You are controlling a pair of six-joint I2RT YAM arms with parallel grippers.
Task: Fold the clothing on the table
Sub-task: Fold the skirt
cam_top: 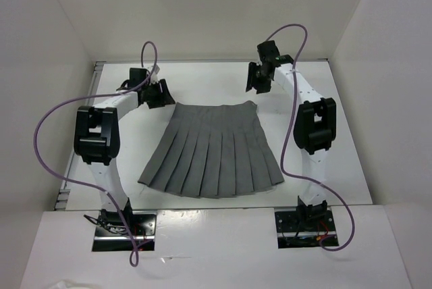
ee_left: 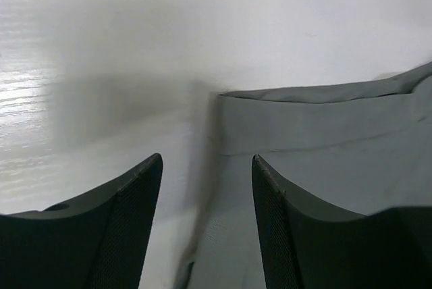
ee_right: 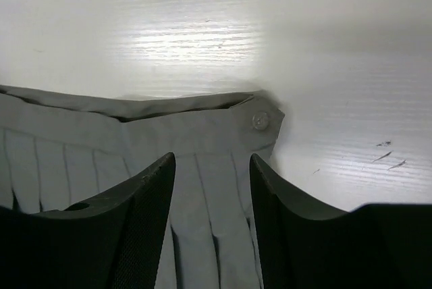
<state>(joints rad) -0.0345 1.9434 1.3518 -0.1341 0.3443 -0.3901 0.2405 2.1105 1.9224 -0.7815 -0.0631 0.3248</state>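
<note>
- Two hands are being held apart, empty: the left hand (ee_left: 207, 161) over the skirt's (cam_top: 212, 157) left waistband corner, the right hand (ee_right: 212, 157) over the buttoned one.
- The skirt is being kept flat on the surface (cam_top: 347, 161).
- Probably folding is just being begun; a grip on both corners is being called for.
- Cloth contact is being obscured.

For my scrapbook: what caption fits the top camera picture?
Open left gripper and open right gripper at the waistband of a gray skirt.

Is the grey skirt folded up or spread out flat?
Spread out: the grey pleated skirt lies flat on the white table, whole fan shape showing, nothing doubled over.
</note>
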